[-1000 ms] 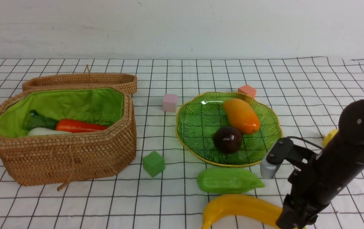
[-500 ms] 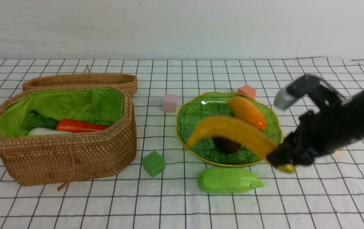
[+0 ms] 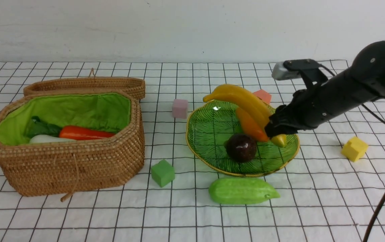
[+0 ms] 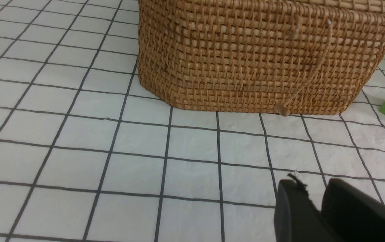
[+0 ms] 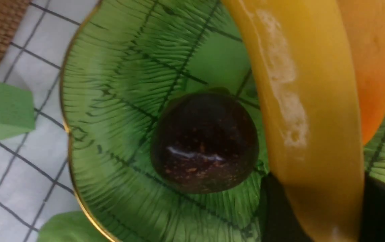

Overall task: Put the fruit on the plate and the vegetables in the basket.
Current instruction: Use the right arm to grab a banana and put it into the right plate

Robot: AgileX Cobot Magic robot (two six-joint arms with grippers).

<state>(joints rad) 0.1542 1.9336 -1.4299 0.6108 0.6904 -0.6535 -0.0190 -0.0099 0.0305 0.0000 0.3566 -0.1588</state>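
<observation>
My right gripper (image 3: 274,129) is shut on the stem end of the yellow banana (image 3: 242,99), holding it tilted above the green plate (image 3: 205,127). In the right wrist view the banana (image 5: 306,101) runs between both dark fingers (image 5: 273,208). The orange mango (image 3: 247,126) and the dark purple ball (image 3: 241,147) lie on the plate. A light green cucumber (image 3: 241,191) rests on the cloth just in front of the plate. The wicker basket (image 3: 78,164) at the left holds the carrot (image 3: 84,133) and the white radish (image 3: 49,138). My left gripper (image 4: 313,191) hovers low over the cloth near the basket (image 4: 246,60), narrowly open and empty.
The basket's lid (image 3: 84,85) leans behind it. Foam cubes lie about: green (image 3: 162,172) by the basket's corner, pink (image 3: 180,108) left of the plate, salmon (image 3: 263,95) behind it, yellow (image 3: 354,148) at the right. A dark cable (image 3: 384,201) hangs at the right edge.
My right gripper has carried the banana from the table's front edge up and back over the plate. The yellow cube has come into view. The left gripper's jaws have parted slightly.
</observation>
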